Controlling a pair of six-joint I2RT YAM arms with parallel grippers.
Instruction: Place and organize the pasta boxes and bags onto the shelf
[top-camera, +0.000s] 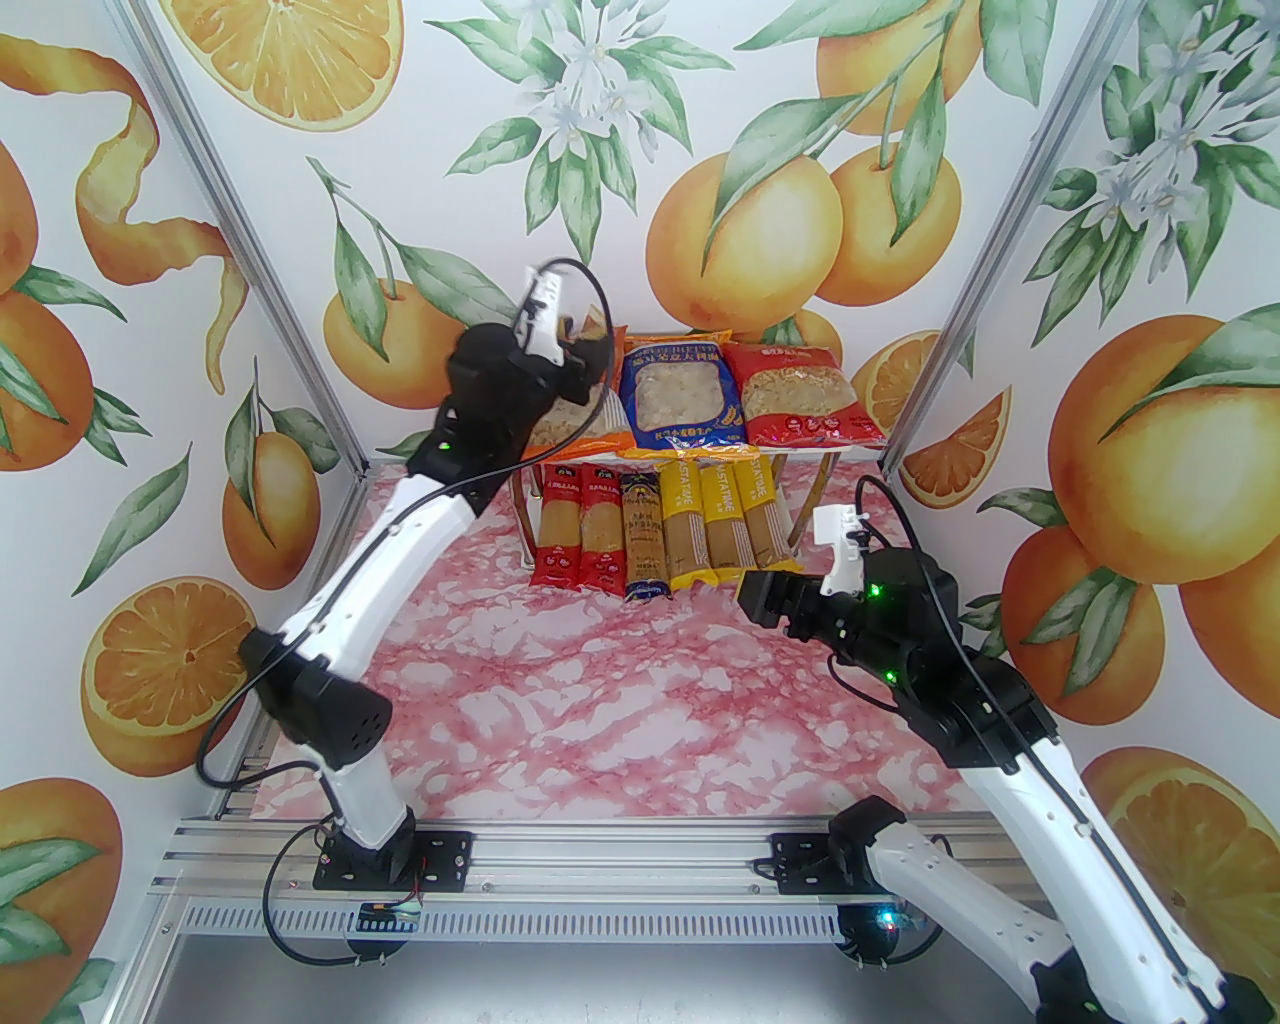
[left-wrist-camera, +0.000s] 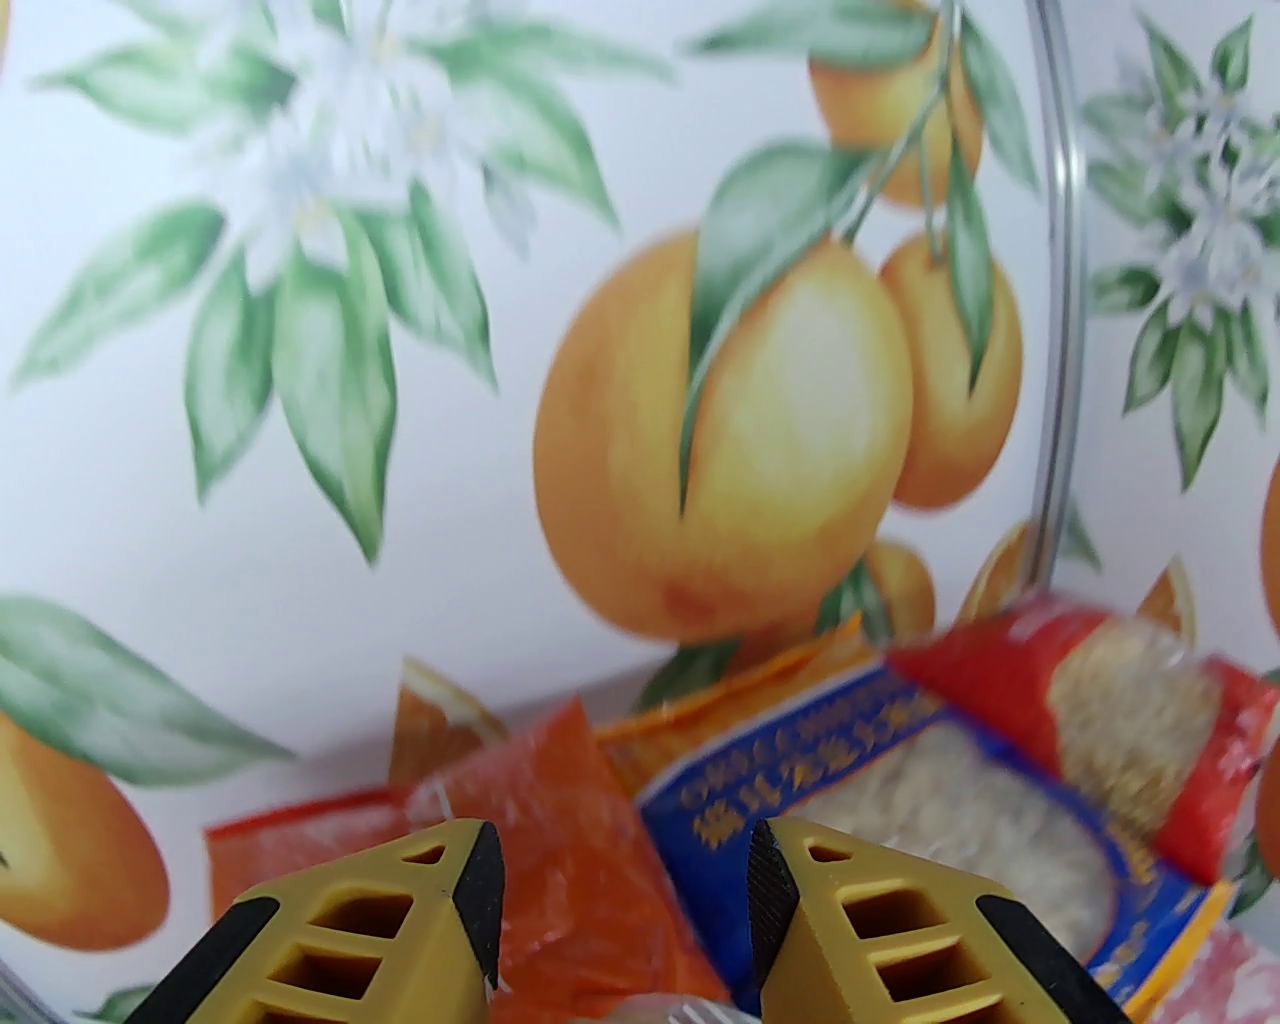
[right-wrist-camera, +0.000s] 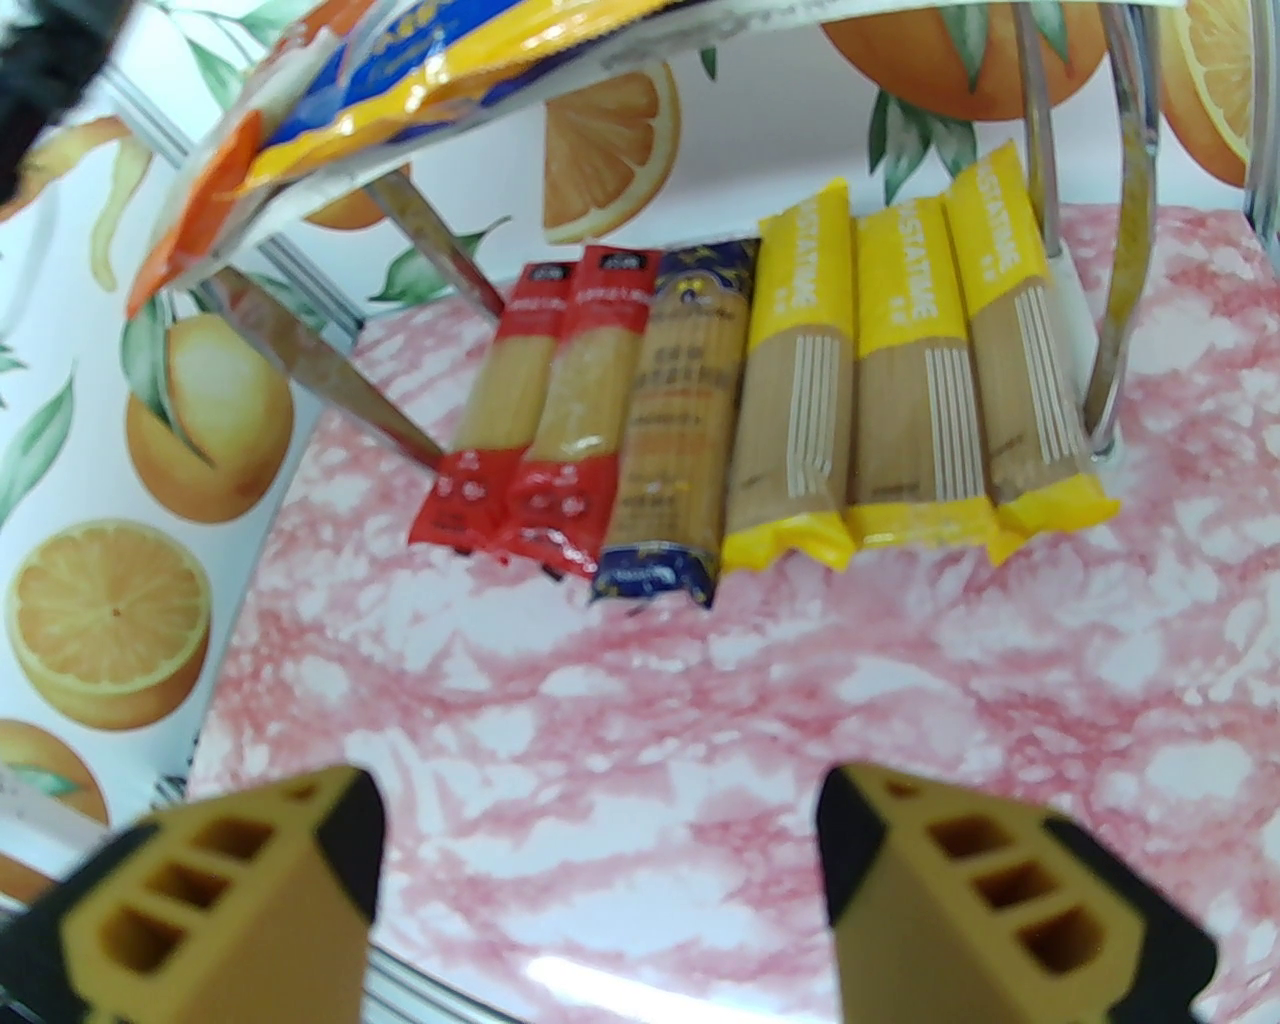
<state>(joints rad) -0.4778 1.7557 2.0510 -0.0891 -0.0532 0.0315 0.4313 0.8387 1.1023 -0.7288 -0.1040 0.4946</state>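
Wide stretch of counter before the shelf, walls close either side. Left gripper spread open over the orange bag on the top board, beside the blue bag and red bag. Right gripper likewise open above the counter, near six spaghetti packs lined up below.

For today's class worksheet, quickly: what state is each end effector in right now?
Left end effector: open, holding nothing.
Right end effector: open, holding nothing.
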